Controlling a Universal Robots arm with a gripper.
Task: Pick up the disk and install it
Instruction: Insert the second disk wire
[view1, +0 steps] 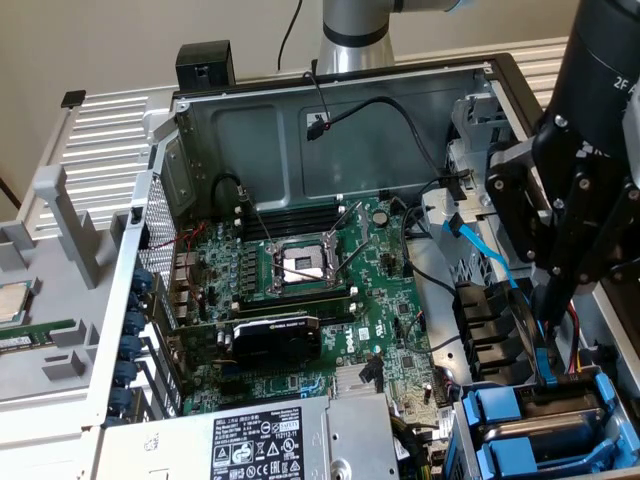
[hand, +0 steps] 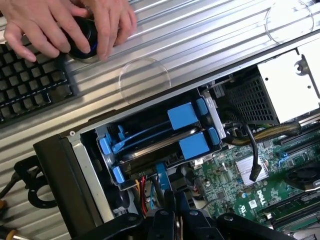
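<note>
In the exterior view the black claw (view1: 553, 300) hangs over the drive cage (view1: 610, 445) at the open computer case's corner, on the exterior view's right. Its fingers are drawn narrow, almost together, and their tips sink behind cables and the cage edge, so whether they pinch anything cannot be made out. A light blue data cable (view1: 490, 262) runs down past them.

The disk (hand: 165, 144) sits inside the cage, clipped in its blue carrier, with only a sliver of grey metal showing between the blue tabs; a second blue carrier (hand: 182, 115) lies just beside it in the neighbouring slot. In the exterior view the carriers' blue handles (view1: 505, 410) are in view near the picture's bottom edge.

The motherboard (view1: 330, 290) lies exposed with its bare processor socket (view1: 303, 265), and the grey power supply (view1: 270, 440) is partly cropped. In the wrist view a person's hands (hand: 70, 22) rest on a dark round object on the ribbed desk (hand: 200, 40), beside a keyboard (hand: 30, 82).
</note>
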